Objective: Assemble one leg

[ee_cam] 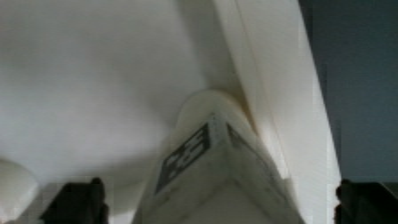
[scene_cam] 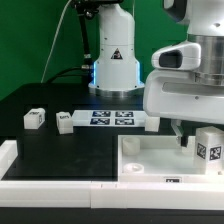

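Observation:
A leg [ee_cam: 210, 160], white with a black-and-white tag on its side, stands between my gripper's [ee_cam: 222, 205] two dark fingertips [ee_cam: 80, 200]. There is a gap on each side, so the jaws are open around it. In the exterior view this leg [scene_cam: 207, 149] stands at the right end of the large white panel [scene_cam: 145, 160], and my gripper [scene_cam: 186, 140] hangs low right beside it. Two more legs lie on the black table at the exterior view's left, one [scene_cam: 34, 118] further left than the other [scene_cam: 65, 121].
The marker board [scene_cam: 112, 118] lies flat behind the panel, in front of the arm's base [scene_cam: 113, 70]. The panel's raised rim [ee_cam: 267, 70] runs close past the leg. A white border [scene_cam: 60, 185] edges the table's front.

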Robot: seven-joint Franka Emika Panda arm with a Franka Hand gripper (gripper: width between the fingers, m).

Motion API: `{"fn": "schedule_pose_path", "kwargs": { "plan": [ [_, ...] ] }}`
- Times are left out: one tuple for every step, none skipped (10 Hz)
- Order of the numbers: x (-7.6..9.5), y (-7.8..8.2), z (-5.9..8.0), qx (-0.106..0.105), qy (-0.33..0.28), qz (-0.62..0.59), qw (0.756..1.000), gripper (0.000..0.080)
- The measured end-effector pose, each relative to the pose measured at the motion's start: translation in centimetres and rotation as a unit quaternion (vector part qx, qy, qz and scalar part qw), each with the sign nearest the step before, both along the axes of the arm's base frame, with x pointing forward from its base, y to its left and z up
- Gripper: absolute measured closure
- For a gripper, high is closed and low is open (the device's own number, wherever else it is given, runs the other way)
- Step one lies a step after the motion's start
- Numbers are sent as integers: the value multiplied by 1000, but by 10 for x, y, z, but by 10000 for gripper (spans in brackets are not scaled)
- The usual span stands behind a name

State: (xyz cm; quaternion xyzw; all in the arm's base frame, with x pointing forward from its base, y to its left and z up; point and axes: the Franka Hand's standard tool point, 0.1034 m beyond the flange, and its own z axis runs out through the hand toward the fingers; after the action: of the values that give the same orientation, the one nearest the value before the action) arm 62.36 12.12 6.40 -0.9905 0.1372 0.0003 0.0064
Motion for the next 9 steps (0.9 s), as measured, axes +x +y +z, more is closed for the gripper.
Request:
{"fn": "schedule_pose_path", "kwargs": {
  "plan": [
    [0,0,0,-1,-1,70,998,150],
    [1,-2,0,-2,-4,137,991,150],
    [2,-3,1,-5,-5,186,983,150],
    [2,-4,2,-9,-5,238,971,150],
    [3,-6,3,-10,-6,277,961,150],
    [3,-7,2,-11,-5,279,960,150],
    [3,-7,2,-11,-5,277,961,278],
    [2,-7,2,-11,-5,270,963,415],
    [2,-7,1,-11,-5,270,963,415]
  ]
}}
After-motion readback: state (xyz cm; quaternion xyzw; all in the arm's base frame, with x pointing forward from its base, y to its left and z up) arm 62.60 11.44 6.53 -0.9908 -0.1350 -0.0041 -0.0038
